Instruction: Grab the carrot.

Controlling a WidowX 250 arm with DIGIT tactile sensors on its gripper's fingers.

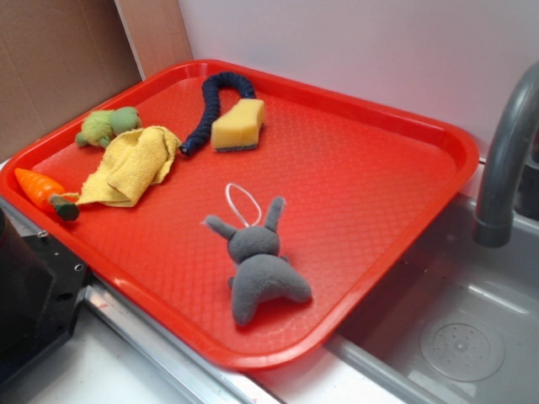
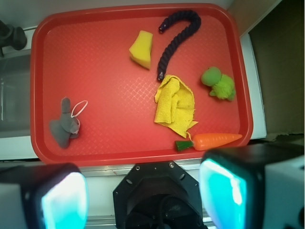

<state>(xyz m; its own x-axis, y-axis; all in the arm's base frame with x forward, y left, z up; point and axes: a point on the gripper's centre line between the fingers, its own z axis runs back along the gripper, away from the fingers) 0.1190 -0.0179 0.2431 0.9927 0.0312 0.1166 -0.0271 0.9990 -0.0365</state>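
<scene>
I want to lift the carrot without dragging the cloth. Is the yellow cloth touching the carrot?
Touching. In the wrist view a frayed corner of the yellow cloth reaches the carrot at its green top; the exterior view shows the same overlap.

No readable text, labels, brands or numbers are showing in either view. The red tray [image 1: 404, 135], the toys on it and the sink [image 1: 472, 337] are all showing plain, unmarked surfaces.
</scene>
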